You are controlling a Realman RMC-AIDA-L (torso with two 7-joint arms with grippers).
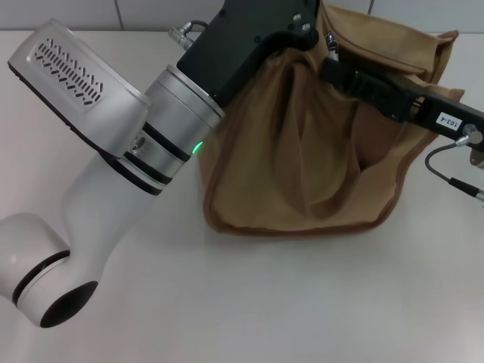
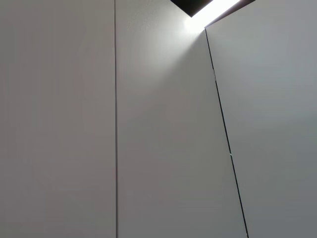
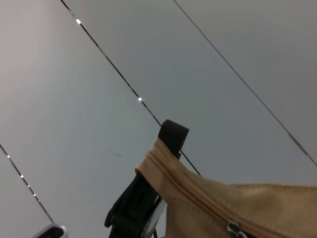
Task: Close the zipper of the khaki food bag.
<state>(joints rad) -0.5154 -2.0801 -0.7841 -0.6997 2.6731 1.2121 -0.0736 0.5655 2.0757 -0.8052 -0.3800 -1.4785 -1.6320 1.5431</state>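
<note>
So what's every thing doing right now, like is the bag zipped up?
khaki food bag, standing on the table, front saggy and creased.
zipper, silver slider showing, how far it's shut can't be told.
left gripper, up at the bag's top edge.
right gripper, reaching across the bag's top.

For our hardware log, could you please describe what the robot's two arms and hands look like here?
The left arm is glossy white with silver-grey joint rings, black seams, a slotted vent panel and a small green light; the left hand has a matte black, angular housing. The right hand is a black bar carrying a white label printed with digits, with thin black cables and a metal connector beside it.
</note>
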